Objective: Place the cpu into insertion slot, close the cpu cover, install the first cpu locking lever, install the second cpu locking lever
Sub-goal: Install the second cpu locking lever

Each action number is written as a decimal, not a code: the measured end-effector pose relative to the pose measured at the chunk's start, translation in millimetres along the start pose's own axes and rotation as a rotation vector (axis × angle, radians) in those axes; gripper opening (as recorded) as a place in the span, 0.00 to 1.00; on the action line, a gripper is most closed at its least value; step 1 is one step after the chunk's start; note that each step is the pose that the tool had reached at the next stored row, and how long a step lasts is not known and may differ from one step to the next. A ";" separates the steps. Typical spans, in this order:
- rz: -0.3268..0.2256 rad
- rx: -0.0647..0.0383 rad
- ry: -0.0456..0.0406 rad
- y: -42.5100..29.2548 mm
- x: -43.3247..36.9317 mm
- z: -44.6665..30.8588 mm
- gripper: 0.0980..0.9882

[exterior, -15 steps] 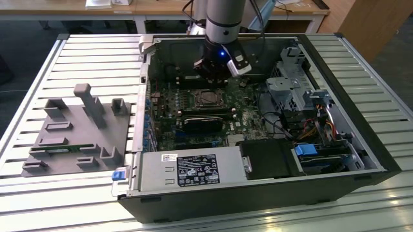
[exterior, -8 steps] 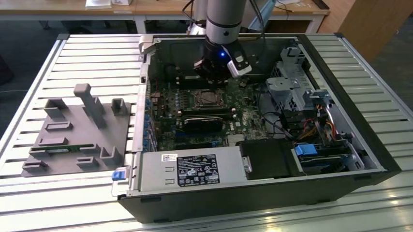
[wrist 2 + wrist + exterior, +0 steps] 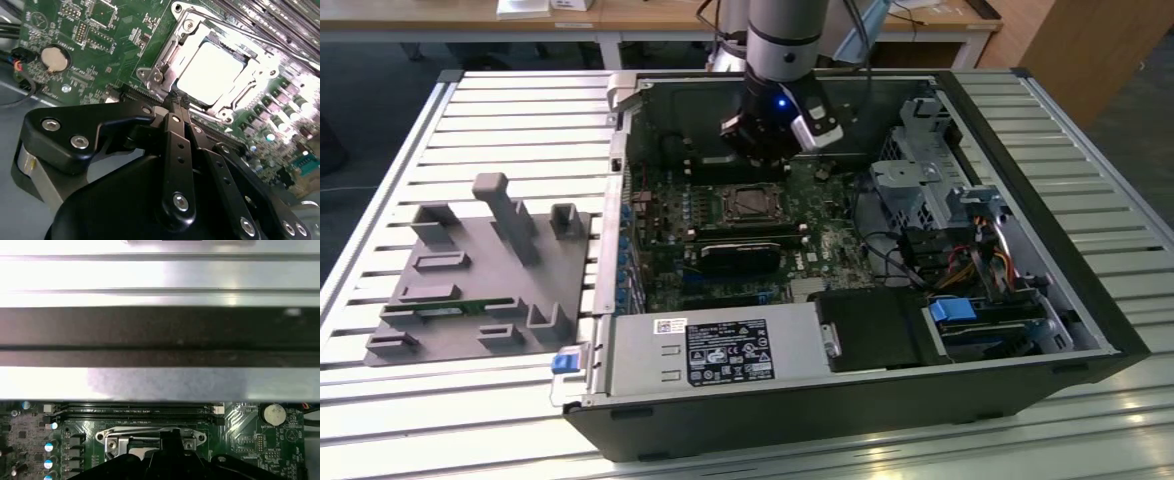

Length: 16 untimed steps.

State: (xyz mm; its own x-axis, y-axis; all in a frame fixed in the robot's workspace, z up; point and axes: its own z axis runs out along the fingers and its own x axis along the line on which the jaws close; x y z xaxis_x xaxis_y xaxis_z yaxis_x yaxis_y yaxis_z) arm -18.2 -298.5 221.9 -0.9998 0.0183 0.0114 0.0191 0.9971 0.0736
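In the exterior view, an open black computer case (image 3: 854, 330) lies on a worktop (image 3: 480, 110) of ribbed, pale metal slats, with the green circuit board (image 3: 720, 260) exposed inside. The grey cylindrical arm comes down from the upper centre of the frame, and its black end effector (image 3: 767, 150) hangs just above the insertion slot (image 3: 750, 203), a small square socket with a dark border at the centre of the frame. A matt grey moulded fixture (image 3: 480, 265) with upright posts sits on the slats at the exterior view's left, right beside the case. In the second wrist view, the cpu (image 3: 210, 70) lies flat in the socket at the upper right of the frame, its smooth metal top glaring pale under the light. The cpu cover (image 3: 172, 65), a thin bright steel frame with a square cut-out, lies around the chip, fixed by round screw heads at its corners. The end effector (image 3: 177, 102), built of black bolted links, fills the lower frame; its fingertips are drawn narrow, pressed together with nothing between them, just beside the cover's near edge. A round silver coin cell (image 3: 53, 58) sits at the upper left. In the first wrist view, the cover (image 3: 150, 437) shows at the lower centre, below long black memory slots (image 3: 135, 412) and a broad band of brushed metal.
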 end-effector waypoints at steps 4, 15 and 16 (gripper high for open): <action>0.000 0.000 0.0000 1.0 0.2 -13.9 0.01; 0.000 0.000 0.0000 -14.3 0.2 -17.4 0.01; 0.000 0.000 0.0000 -17.4 0.3 -17.6 0.01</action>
State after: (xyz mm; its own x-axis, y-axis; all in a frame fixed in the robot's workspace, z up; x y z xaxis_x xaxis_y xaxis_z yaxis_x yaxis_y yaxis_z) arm -18.6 -317.1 238.2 -0.9998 0.0183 0.0114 0.0191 0.9971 0.0735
